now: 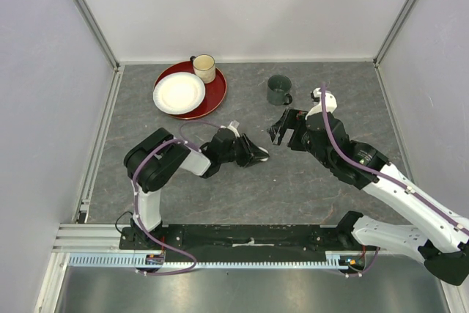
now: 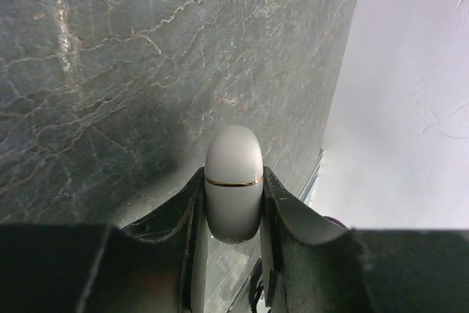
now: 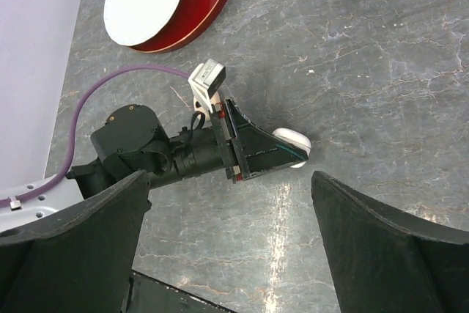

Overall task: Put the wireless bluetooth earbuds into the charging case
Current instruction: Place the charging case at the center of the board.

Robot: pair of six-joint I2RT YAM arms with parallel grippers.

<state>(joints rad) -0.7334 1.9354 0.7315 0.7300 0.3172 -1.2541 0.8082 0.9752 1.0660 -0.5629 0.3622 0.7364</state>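
Left pincer (image 2: 233, 177) pinched the white charging case (image 2: 233, 148) across its sides, low at the desk (image 2: 110, 71); whether the case touched it could not be told. Gold seam ran unbroken, so the lid looked shut. Right pincer (image 3: 231, 236) hung spread wide above, holding nothing. No earbuds made out in any of the 3 views. Step judged: case held shut, earbuds most likely already inserted. Next move calls for opening the left pincer and letting go of the case.
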